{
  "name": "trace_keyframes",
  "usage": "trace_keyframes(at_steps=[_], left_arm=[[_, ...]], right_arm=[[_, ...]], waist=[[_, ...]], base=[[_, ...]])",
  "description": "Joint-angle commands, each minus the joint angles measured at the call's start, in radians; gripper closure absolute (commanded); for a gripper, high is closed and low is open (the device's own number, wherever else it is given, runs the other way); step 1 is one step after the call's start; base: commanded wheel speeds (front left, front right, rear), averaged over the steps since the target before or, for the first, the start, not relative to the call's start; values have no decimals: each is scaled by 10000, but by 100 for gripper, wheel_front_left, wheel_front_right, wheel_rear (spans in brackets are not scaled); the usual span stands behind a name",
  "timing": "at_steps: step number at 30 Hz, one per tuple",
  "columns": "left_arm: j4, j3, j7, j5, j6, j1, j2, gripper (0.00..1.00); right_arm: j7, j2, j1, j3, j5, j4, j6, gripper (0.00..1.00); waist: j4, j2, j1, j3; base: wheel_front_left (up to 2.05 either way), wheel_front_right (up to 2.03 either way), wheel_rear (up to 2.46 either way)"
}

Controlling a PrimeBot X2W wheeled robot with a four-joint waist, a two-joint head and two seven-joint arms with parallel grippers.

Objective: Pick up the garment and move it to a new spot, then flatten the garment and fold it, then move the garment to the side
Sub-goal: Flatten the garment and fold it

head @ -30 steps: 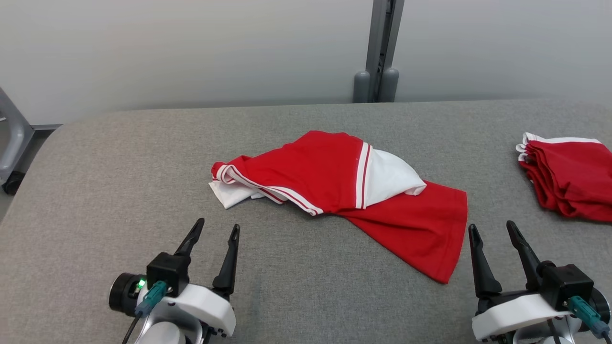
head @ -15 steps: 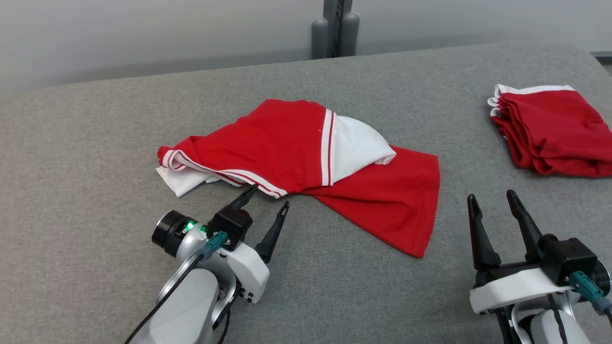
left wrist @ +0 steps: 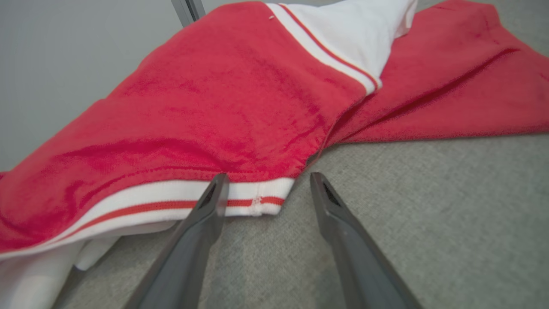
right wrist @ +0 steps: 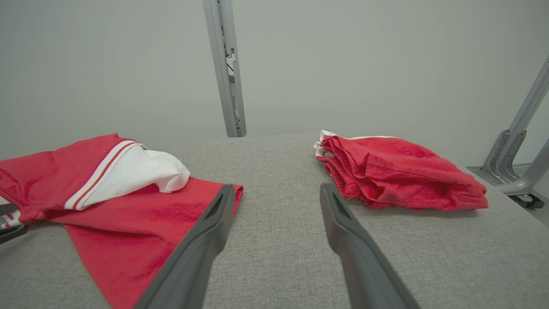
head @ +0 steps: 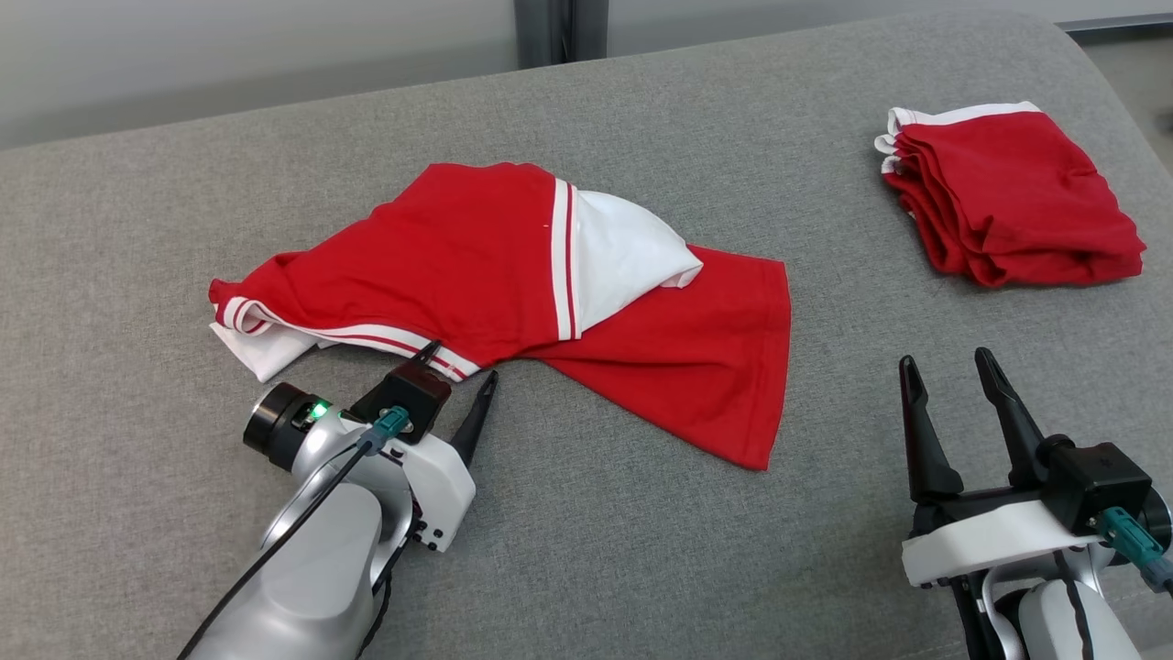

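Note:
The garment (head: 458, 266) is red with white panels and red-and-white striped bands, lying crumpled in the middle of the grey padded table (head: 641, 550). My left gripper (head: 462, 360) is open at its near striped hem. In the left wrist view the hem's corner (left wrist: 257, 199) lies between the fingers of the left gripper (left wrist: 268, 176), one tip over the band, the other over bare table. My right gripper (head: 945, 357) stands open at the lower right, apart from the cloth. In the right wrist view the right gripper (right wrist: 278, 186) is past the garment's (right wrist: 141, 214) right edge.
A folded pile of red clothes (head: 1008, 192) with white trim lies at the far right of the table, also ahead of the right gripper as the pile (right wrist: 394, 171). A grey post (right wrist: 225, 68) stands behind the table against the pale wall.
The camera has turned and tipped down, shifting the whole picture. My left gripper has reached forward from the near edge up to the garment's striped hem. The right gripper has shifted a little and come down slightly.

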Motion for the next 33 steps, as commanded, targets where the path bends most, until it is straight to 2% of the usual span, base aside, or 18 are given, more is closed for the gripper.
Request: trace_keyframes(at_steps=[1, 2, 3, 4, 5, 11, 21, 27, 33], left_arm=[[122, 5, -17, 47, 104, -250, 52, 59], [142, -10, -17, 67, 150, -291, 70, 72], [142, -10, -17, 67, 150, -291, 70, 72], [146, -12, -17, 80, 204, -330, 97, 89], [194, -93, -18, 173, 247, -368, 145, 100], [304, -222, -18, 154, 315, -462, 182, 100], [-1795, -89, -17, -78, 254, -162, 347, 100], [-1472, 74, -17, 175, 164, -1818, 1003, 100], [-239, 602, 23, 212, 489, -4209, 1822, 100]], right_arm=[[-75, -53, -68, -5, 32, -26, 2, 0], [-76, -53, -67, -5, 41, -27, 2, 0], [-76, -53, -67, -5, 41, -27, 2, 0], [-76, -53, -68, 4, 45, -22, 2, 0], [-76, -53, -72, 23, 53, -10, 2, 0], [-76, -55, -114, 135, 94, 24, 2, 0], [-76, -52, 106, -30, -16, 57, 2, 0], [-75, -56, -205, 434, 125, -26, 2, 0], [-68, -53, -589, 790, 339, -57, 2, 0]], waist=[[-2, -1, 0, -16], [3, -1, 0, -28], [3, -1, 0, -28], [8, -1, 0, -42], [9, -1, 0, -61], [-29, -1, 0, -192], [162, -1, 0, -608], [-273, -1, 0, -235], [-1169, -1, 0, 680]], base=[[0, 0, 0], [0, 0, 0], [0, 0, 0], [0, 0, 0], [0, 0, 0], [0, 0, 0], [0, 0, 0], [0, 0, 0], [0, 0, 0]])
